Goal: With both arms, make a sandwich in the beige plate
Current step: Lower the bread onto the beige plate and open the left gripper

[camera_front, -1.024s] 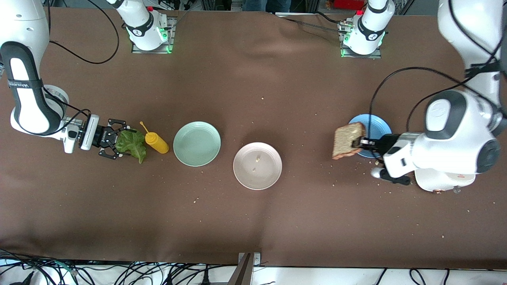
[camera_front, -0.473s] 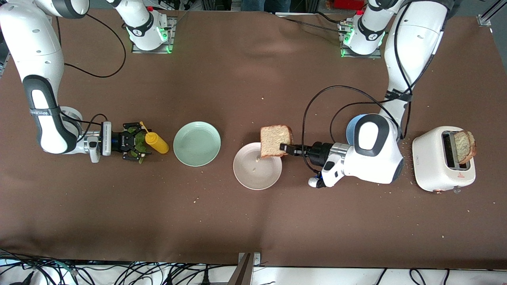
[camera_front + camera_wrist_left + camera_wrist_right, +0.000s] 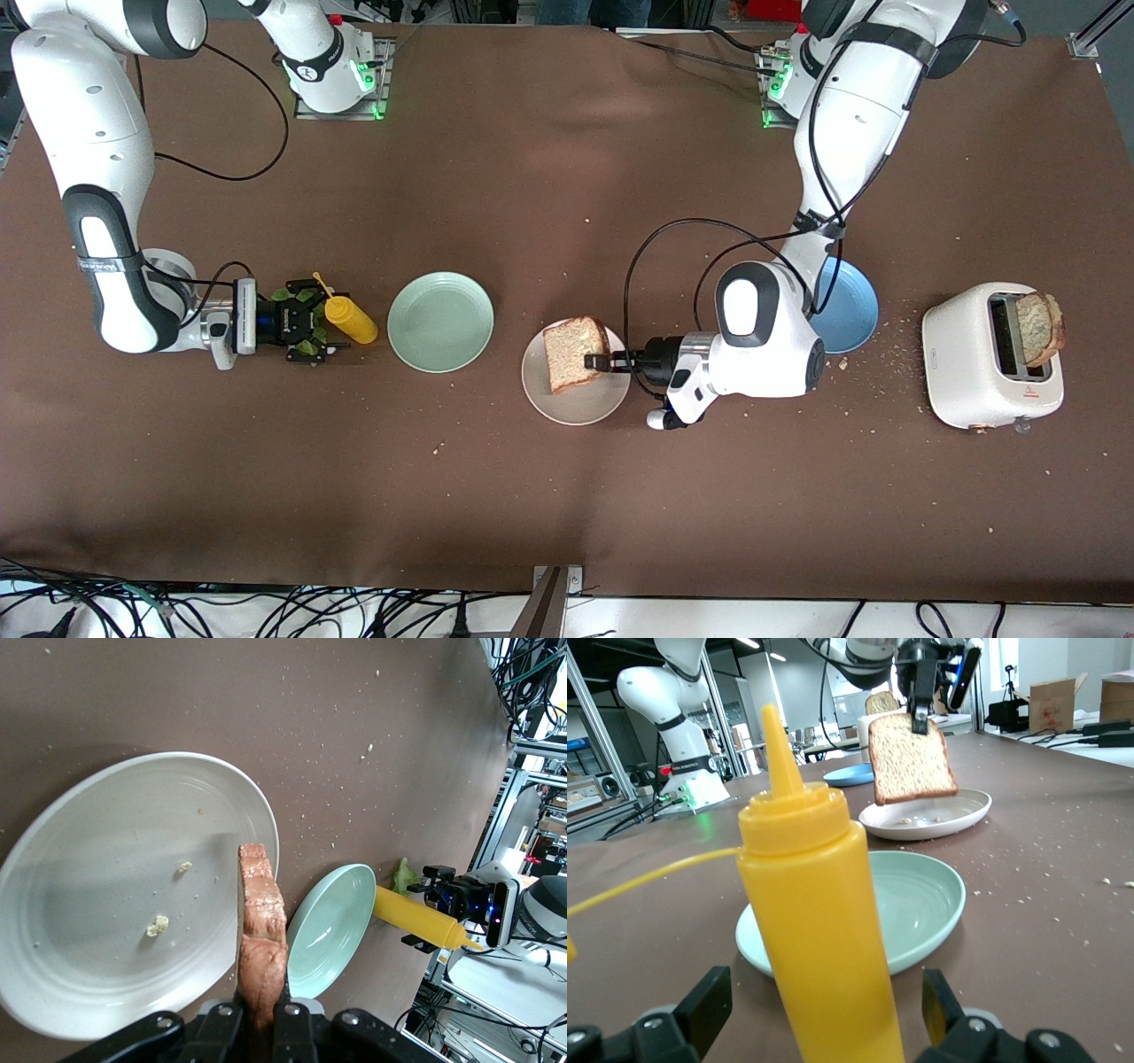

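From the front I can barely see the lettuce [image 3: 301, 323]: the right gripper [image 3: 306, 321] covers it, and only green scraps show between its black fingers, so I can't say whether it touches the leaf. In the right wrist view the mustard bottle [image 3: 819, 930] fills the space between those fingers, which stand wide apart.

The bread slice [image 3: 574, 353] is square, brown and grainy, with a darker crust. It hangs upright over the beige plate [image 3: 576, 408]; its lower edge seems just clear of the plate in the right wrist view. The plate itself is pale with a ridged rim and holds a few crumbs. The left gripper [image 3: 595, 361] has its fingers clamped on the slice's edge; in the left wrist view I see the slice [image 3: 262, 939] edge-on. A second slice [image 3: 1038, 328] sticks out of the toaster [image 3: 974, 381].
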Tool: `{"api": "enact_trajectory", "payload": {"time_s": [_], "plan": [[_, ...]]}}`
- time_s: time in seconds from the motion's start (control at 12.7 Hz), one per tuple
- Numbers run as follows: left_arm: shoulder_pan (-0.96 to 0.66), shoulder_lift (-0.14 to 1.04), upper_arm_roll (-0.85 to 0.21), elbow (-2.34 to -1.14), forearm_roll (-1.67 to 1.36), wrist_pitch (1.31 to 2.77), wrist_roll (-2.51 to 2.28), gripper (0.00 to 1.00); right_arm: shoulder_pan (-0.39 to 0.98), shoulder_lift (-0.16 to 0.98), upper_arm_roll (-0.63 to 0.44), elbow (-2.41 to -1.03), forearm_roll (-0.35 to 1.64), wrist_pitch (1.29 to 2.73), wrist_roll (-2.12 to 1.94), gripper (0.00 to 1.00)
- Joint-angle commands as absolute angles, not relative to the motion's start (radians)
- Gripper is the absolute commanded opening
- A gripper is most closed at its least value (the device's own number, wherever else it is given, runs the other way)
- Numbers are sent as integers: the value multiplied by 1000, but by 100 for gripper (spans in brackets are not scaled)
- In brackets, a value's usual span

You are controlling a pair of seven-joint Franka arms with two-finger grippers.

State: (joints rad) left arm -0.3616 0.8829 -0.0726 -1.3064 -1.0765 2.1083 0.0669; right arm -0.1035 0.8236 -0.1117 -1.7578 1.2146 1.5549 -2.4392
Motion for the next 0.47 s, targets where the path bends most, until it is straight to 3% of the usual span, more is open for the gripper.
{"api": "enact_trajectory", "payload": {"time_s": [0.0,0.08,0.24,0.39], "plan": [[-385,902,-61,-1276,-1120,2126,126,0,-112,848,-94,-1730,1236,1531,-2447,85],[-393,907,-61,-1276,-1123,2156,127,0,-112,848,-94,-1729,1239,1534,-2447,74],[-405,922,-60,-1276,-1124,2190,127,0,-110,850,-94,-1729,1256,1534,-2445,38],[-406,931,-60,-1278,-1123,2204,127,0,-110,850,-94,-1727,1255,1532,-2444,9]]}}
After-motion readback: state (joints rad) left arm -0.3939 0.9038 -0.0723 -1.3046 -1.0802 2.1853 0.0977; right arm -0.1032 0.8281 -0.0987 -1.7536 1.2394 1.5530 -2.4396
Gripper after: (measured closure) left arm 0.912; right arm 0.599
